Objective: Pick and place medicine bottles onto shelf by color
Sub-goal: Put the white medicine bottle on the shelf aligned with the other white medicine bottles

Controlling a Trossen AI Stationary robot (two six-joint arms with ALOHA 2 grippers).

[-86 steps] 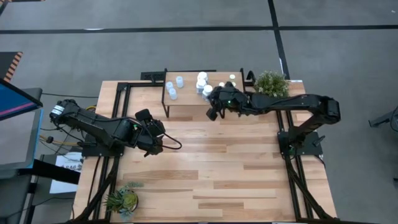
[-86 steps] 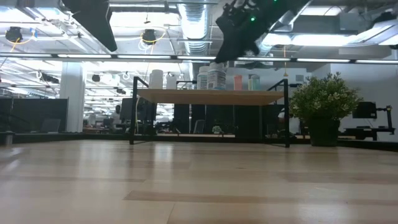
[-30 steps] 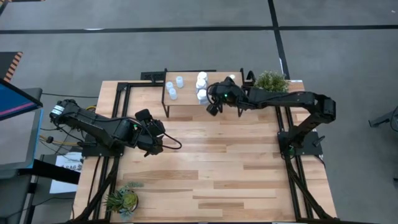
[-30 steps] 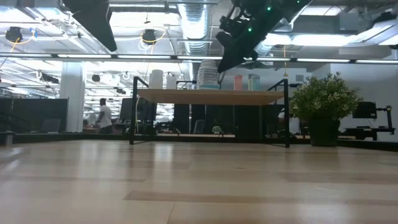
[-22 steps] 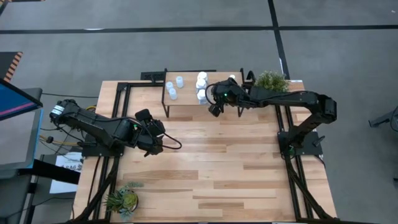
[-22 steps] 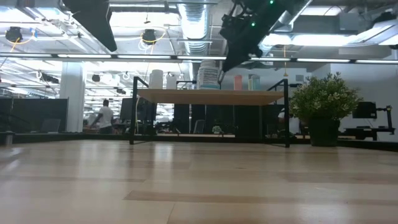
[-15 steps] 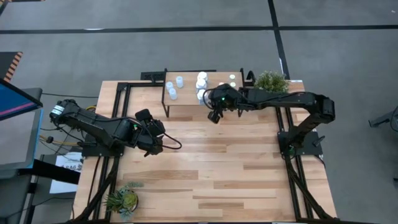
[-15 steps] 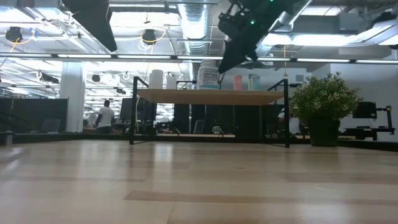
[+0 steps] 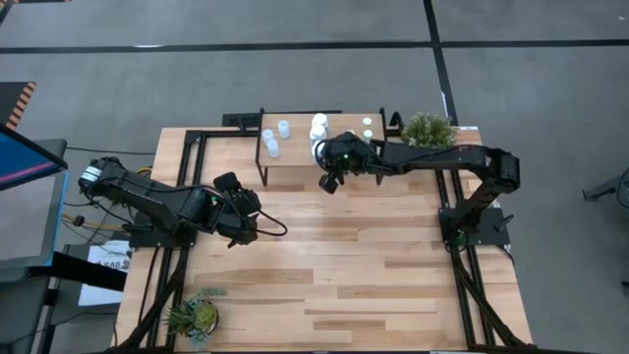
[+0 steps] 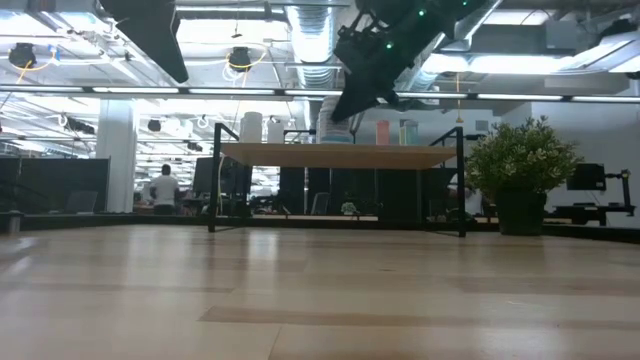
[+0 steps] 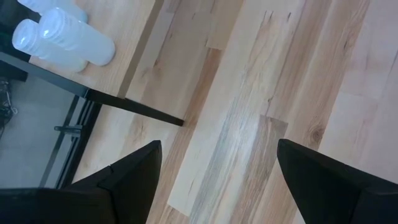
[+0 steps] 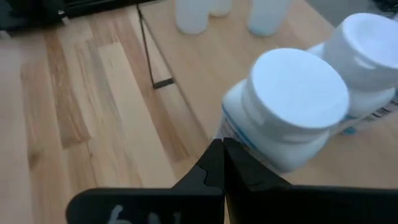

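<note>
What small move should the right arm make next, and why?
Probably a short nudge with the shut right gripper against the white bottle, further onto the shelf. The bottle leans near the shelf's front edge, and the gripper holds nothing. The left gripper waits open over the table.

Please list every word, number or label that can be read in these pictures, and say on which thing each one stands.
No text can be read with certainty.
White bottle near the shut right pincer: blue printing on its label, too blurred to read.
Second white bottle behind it: small print on the label edge, too small to read.
Right pincer body: pale scrawled marks, not legible.
Paper beside the table under the left arm: dark print, too small to read.
</note>
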